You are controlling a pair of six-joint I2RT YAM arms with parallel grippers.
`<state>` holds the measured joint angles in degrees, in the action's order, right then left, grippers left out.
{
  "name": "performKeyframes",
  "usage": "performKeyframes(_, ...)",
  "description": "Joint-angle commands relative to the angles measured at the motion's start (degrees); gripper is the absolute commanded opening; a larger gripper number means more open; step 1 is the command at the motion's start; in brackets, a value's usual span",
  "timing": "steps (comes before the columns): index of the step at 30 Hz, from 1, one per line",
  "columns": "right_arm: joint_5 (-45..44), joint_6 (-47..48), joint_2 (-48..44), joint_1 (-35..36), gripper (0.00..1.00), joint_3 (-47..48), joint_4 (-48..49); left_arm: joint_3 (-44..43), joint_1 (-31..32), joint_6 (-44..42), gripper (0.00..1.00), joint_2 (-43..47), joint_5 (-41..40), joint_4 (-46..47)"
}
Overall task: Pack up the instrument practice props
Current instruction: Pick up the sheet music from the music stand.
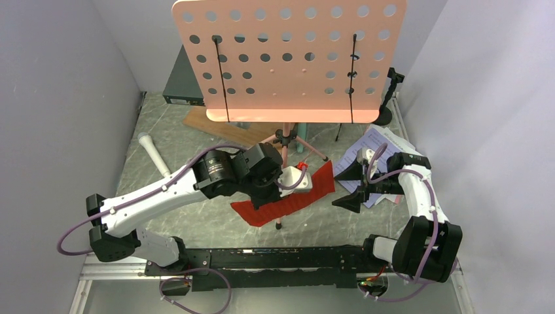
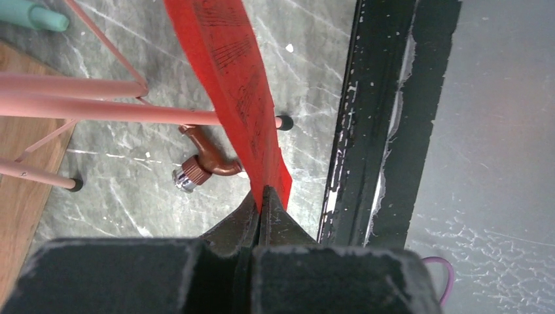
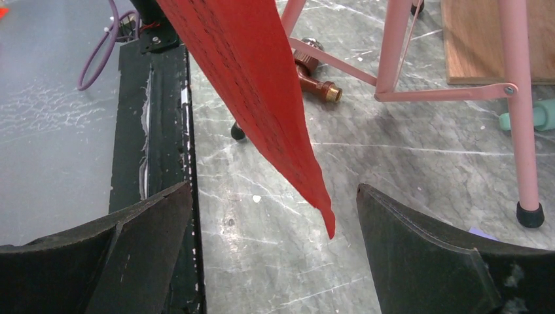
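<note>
My left gripper [image 2: 263, 196] is shut on the edge of a red sheet-music page [image 2: 235, 78], which hangs over the middle of the table [image 1: 196, 222]. My right gripper [image 3: 275, 203] is open, and the page's free corner [image 3: 327, 219] dangles between its fingers [image 3: 419, 235] without touching them. The pink perforated music desk [image 1: 288, 59] stands on its pink tripod legs [image 1: 298, 140] behind. White pages [image 1: 378, 145] lie under the right arm. A white microphone [image 1: 154, 154] lies at the left and a mint one [image 3: 533, 118] by a leg. A black mic mount [image 1: 391, 85] stands at the back right.
A dark grey box [image 1: 183, 82] and a wooden board [image 1: 216, 124] sit behind the stand. A small brown fitting [image 2: 206, 160] lies on the marble under the red page. The black rail [image 2: 379, 131] runs along the near table edge. Grey walls close in on both sides.
</note>
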<state>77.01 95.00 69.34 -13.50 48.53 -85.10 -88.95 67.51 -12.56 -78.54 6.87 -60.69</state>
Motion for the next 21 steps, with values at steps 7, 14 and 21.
performKeyframes(7,2.28,3.54,-0.38,1.49,1.00,-0.05,-0.76,0.26,-0.88,-0.32,0.00,0.67,-2.04,3.53)
performKeyframes(14,3.04,5.85,-2.27,1.98,0.99,-1.37,-0.74,0.87,-1.04,0.34,0.00,0.19,-1.93,4.52)
performKeyframes(21,3.48,6.81,-3.94,2.44,0.01,-1.13,-0.77,2.90,-4.92,4.06,0.00,0.62,0.58,8.43)
